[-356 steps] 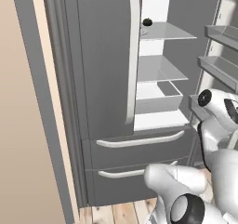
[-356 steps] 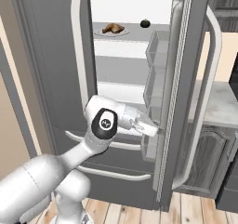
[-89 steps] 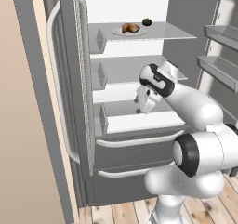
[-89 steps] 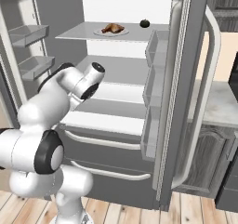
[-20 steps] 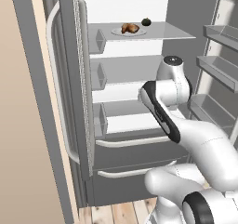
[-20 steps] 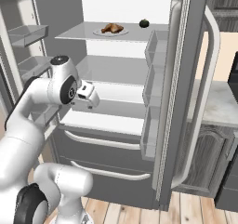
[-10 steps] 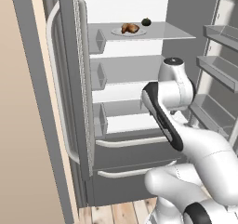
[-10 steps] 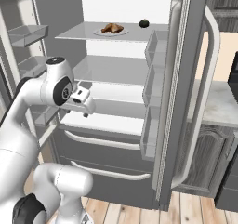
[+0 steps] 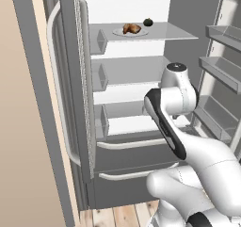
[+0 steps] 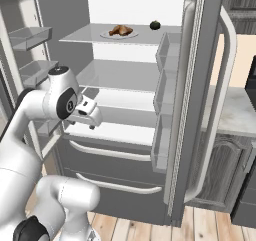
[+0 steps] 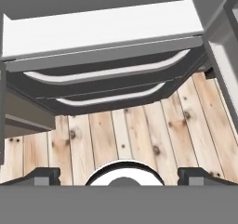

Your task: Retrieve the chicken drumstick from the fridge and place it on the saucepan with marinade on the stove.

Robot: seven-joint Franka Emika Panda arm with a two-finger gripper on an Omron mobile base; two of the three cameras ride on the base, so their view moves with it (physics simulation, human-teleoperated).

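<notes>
The fridge (image 10: 125,110) is seen with both doors swung wide, and the chicken drumstick (image 10: 120,31) is found on a plate (image 10: 107,35) on the top shelf, at 12 o'clock in the right base view, a dark fruit (image 10: 155,24) lying at its 3 o'clock. Compared with half a second earlier, the gripper (image 10: 91,119) has been lowered slightly and turned downward before the lower shelves. Its jaws are spread fully apart and nothing is held.

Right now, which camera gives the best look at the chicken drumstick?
The right base view: the chicken drumstick lies unobstructed on its plate on the top fridge shelf, beside a small dark fruit. The left base view shows the same drumstick, more from the side. The hand view looks down at the fridge drawers and wooden floor instead.
</notes>
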